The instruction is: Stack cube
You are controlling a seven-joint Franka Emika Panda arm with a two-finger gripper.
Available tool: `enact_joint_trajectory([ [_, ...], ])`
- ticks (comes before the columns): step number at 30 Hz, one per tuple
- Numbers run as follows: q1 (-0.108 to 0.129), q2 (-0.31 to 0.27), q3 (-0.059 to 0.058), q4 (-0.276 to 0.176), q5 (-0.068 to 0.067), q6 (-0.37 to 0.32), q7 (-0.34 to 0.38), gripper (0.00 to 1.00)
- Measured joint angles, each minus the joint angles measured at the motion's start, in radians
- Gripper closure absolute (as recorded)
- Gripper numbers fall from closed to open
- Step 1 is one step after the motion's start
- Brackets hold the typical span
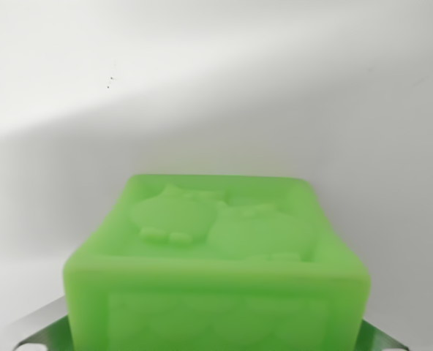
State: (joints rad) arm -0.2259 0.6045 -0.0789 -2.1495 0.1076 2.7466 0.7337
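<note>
A green cube (216, 248) with raised cartoon figures on its top face fills the lower middle of the wrist view, very close to the camera. My gripper (213, 333) straddles it. One metal finger (41, 327) shows at the wrist view's left and the other at the right, each pressed against a side of the cube. The gripper is shut on the cube. No second cube is in view, and the cube's underside is hidden.
A plain white surface (216, 88) stretches behind the cube, with a broad soft shadow across its middle. Two tiny dark specks (111, 80) lie at the upper left.
</note>
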Motion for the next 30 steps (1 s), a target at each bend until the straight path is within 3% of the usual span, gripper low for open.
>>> enact_joint_trajectory([
  [18,0.0,-0.002,0.0,0.0,0.0,-0.001,0.0,1.0],
  [30,0.003,-0.04,-0.004,-0.012,0.0,-0.024,0.001,1.0],
])
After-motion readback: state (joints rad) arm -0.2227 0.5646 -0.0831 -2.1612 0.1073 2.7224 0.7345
